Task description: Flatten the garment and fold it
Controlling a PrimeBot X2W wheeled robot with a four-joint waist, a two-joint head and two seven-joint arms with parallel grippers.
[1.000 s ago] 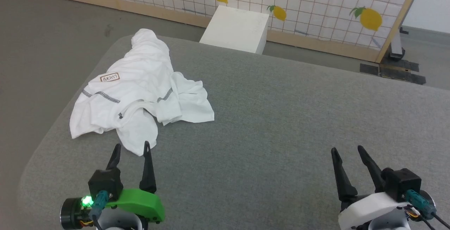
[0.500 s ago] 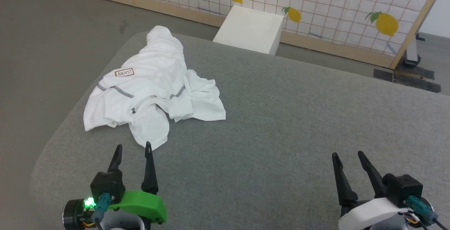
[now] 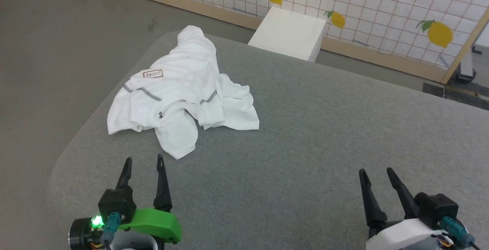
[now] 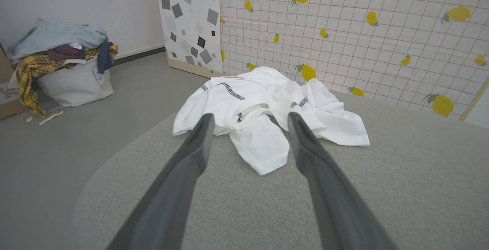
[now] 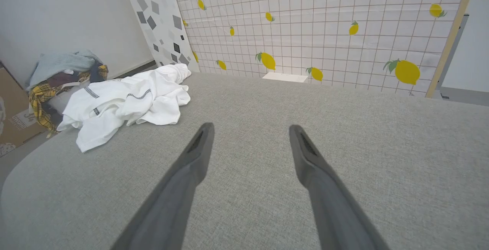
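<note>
The white garment (image 3: 179, 89) lies crumpled on the far left of the grey padded table (image 3: 305, 146), grey raglan seams and the "LUCKY" patch (image 3: 153, 74) facing up. One sleeve end (image 3: 179, 143) reaches toward me. My left gripper (image 3: 143, 160) hovers open just short of that sleeve, nothing between its fingers. In the left wrist view the garment (image 4: 267, 104) lies ahead of the open left gripper (image 4: 248, 118). My right gripper (image 3: 376, 171) is open over bare table at the lower right. The right wrist view has the garment (image 5: 126, 97) off to the left of the right gripper (image 5: 250, 127).
A rigid white box (image 3: 290, 34) stands on the floor beyond the table's far edge, against a lemon-patterned screen (image 3: 363, 5). A bag heaped with clothes (image 4: 65, 66) sits on the floor to the left. The table's rounded left corner (image 3: 65, 158) is close to my left gripper.
The head view has swung left, so the whole scene sits further right in the picture. The garment lies as before and both grippers stay open.
</note>
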